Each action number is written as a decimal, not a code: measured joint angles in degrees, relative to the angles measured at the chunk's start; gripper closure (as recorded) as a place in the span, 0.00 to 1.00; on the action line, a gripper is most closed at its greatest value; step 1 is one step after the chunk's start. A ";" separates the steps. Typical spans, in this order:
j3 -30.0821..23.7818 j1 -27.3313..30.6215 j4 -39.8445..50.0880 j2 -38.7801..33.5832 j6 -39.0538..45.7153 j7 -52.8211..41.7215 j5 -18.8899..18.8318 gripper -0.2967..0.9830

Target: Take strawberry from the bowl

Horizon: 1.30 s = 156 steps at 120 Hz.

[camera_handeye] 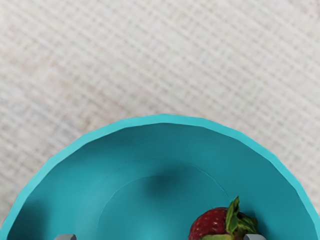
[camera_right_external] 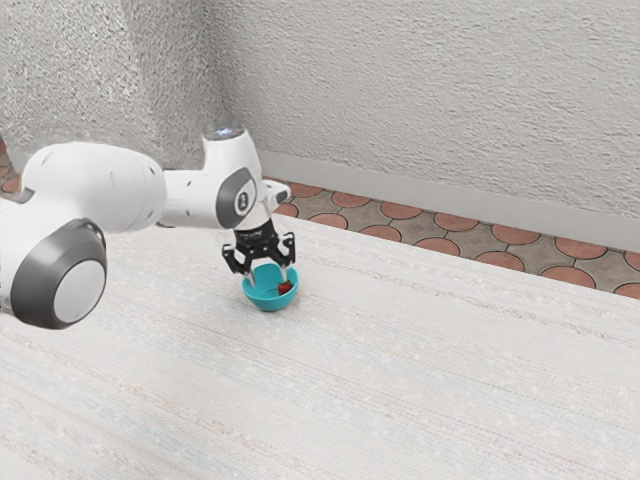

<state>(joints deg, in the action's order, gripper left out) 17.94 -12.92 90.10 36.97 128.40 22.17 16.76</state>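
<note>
The strawberry point(camera_right_external: 285, 288) lies inside the turquoise bowl point(camera_right_external: 269, 302), toward the side of it nearer the exterior view's right. It is red, and the wrist view shows its green leaves point(camera_handeye: 232, 216) close beside one of the fingertips point(camera_handeye: 255, 237). The bowl stands upright, a little left of and below the middle of the exterior view. Over it is the black gripper point(camera_right_external: 269, 280), pointing down, its two fingers spread wide and reaching inside the rim. The strawberry is by the finger on the exterior view's right, well apart from the other one, so it is not pinched between them. The white arm point(camera_right_external: 110, 185) comes in from the exterior view's left edge. The pale, faintly streaked table point(camera_right_external: 400, 380) spreads across the lower part of that view. Beyond it, reddish round floor tiles point(camera_right_external: 461, 223) run toward the right edge, below a rough grey wall point(camera_right_external: 430, 100) that takes up the upper right.
</note>
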 joint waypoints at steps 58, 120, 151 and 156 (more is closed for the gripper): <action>-0.84 0.00 0.07 2.31 3.57 2.53 1.01 0.49; -0.80 0.00 0.33 2.75 4.75 3.56 0.92 0.64; -0.79 -0.01 0.45 2.85 4.80 5.05 -0.22 0.77; -0.79 -0.01 0.45 2.83 4.78 5.42 -0.45 0.78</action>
<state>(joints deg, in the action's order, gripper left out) 17.15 -12.94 90.55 39.80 133.18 27.59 16.31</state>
